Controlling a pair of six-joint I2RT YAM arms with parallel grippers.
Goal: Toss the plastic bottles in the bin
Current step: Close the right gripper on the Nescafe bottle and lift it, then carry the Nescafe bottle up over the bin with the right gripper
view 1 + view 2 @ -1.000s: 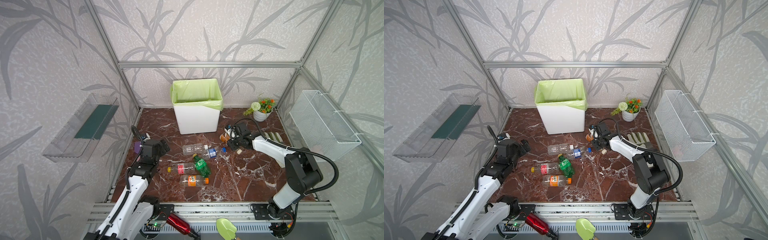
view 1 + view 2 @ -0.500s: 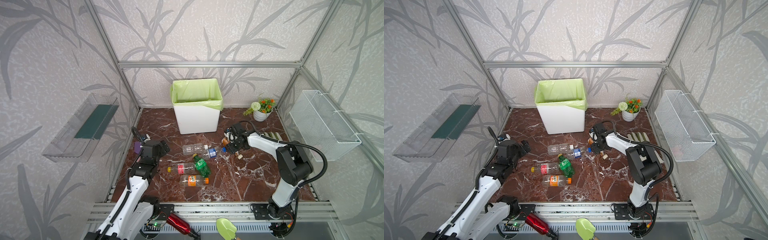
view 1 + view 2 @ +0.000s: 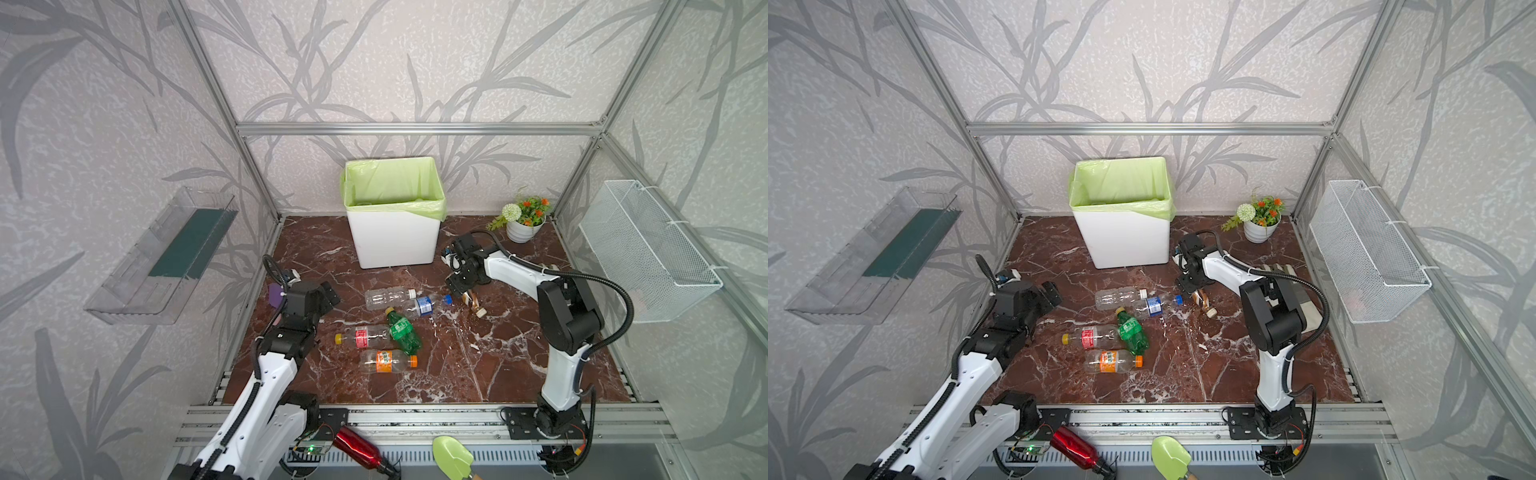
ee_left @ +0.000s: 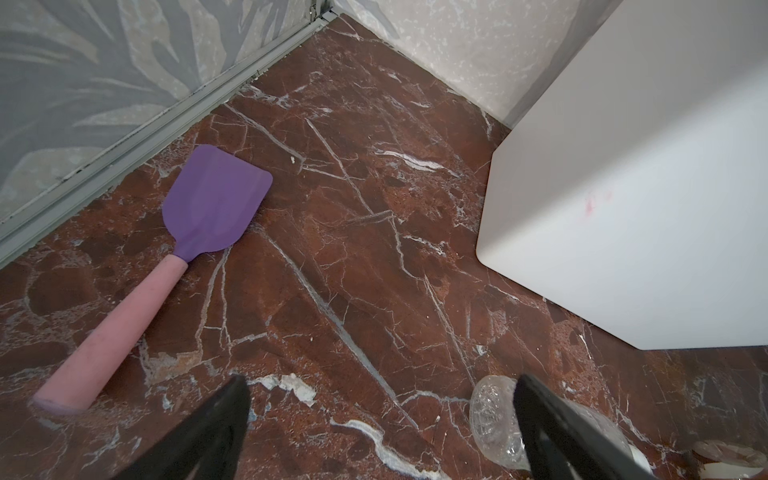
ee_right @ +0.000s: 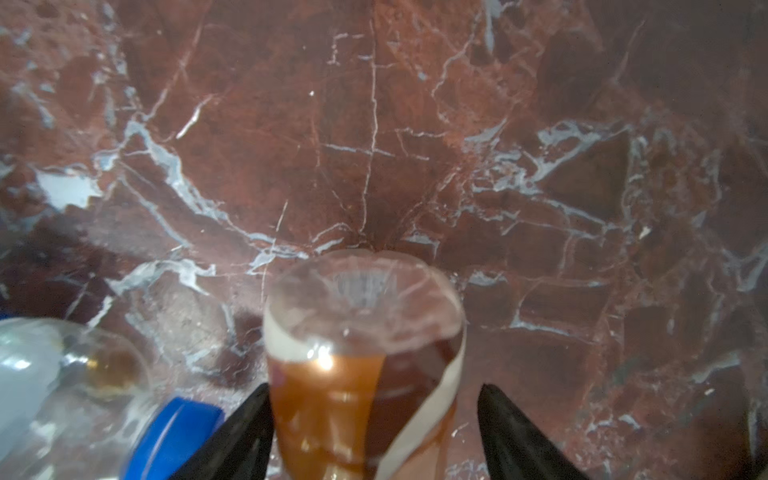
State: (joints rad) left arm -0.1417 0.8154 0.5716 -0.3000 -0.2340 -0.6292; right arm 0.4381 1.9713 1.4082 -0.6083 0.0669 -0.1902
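Two claws parted, right claw (image 5: 370, 392) newly loosed around brown bottle (image 3: 472, 299) (on floor (image 3: 478, 365)), left claw (image 4: 382, 380) unmoved.

worktop (image 3: 457, 365): red-brown marble, white veins
bin (image 3: 395, 245): white, pale green liner
walls (image 3: 374, 62): pale, grey leaf pattern
spatula (image 4: 216, 199): purple blade, pink handle
brown bottle (image 5: 332, 399), at right pincer (image 5: 372, 387): amber, cream swirl
green bottle (image 3: 404, 333): green, yellow cap

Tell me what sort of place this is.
Probably a robot test cell, not a real room: an aluminium frame holds wallpapered panels, a left arm and right arm are mounted on a front rail, and plastic bottles lie staged before a bin.
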